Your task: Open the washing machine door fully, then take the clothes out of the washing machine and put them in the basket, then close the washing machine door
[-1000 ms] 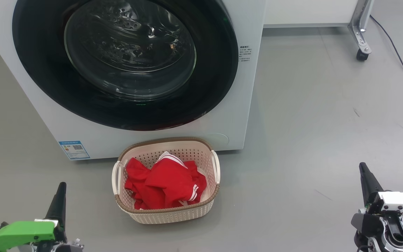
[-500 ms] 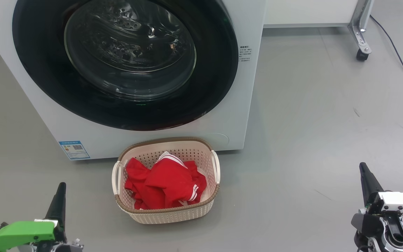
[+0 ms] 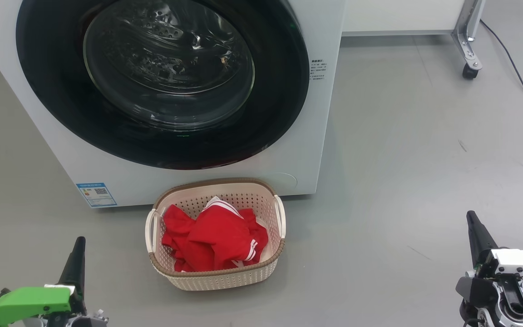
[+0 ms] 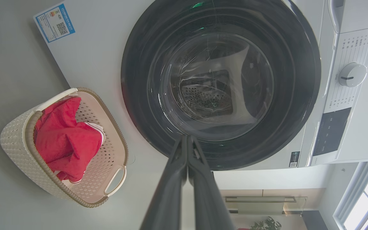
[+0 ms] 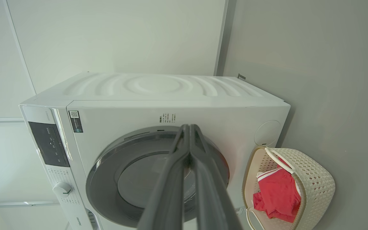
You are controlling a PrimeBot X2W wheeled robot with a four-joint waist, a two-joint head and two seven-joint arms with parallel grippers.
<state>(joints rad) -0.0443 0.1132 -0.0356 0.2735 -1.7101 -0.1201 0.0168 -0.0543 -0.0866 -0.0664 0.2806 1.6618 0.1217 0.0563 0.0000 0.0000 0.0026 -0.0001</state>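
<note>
The white washing machine [image 3: 84,159] [image 4: 94,54] [image 5: 158,89] stands ahead with its black-rimmed glass door [image 3: 166,77] [image 4: 219,83] [image 5: 149,179] flat against the front, closed. Just before it on the floor sits the cream basket [image 3: 218,277] [image 4: 14,143] [image 5: 315,179], holding the red clothes [image 3: 214,238] [image 4: 67,140] [image 5: 278,195]. My left gripper [image 3: 79,243] [image 4: 187,138] is shut and empty at the lower left, well back from the basket. At the lower right my right gripper [image 3: 470,215] [image 5: 189,127] is shut and empty too.
Grey floor lies all round the basket. A wheeled metal frame leg [image 3: 469,45] stands at the back right beside a black cable [image 3: 515,68] on the floor. A dial [image 4: 350,75] and control panel [image 5: 48,143] sit on the machine's top front.
</note>
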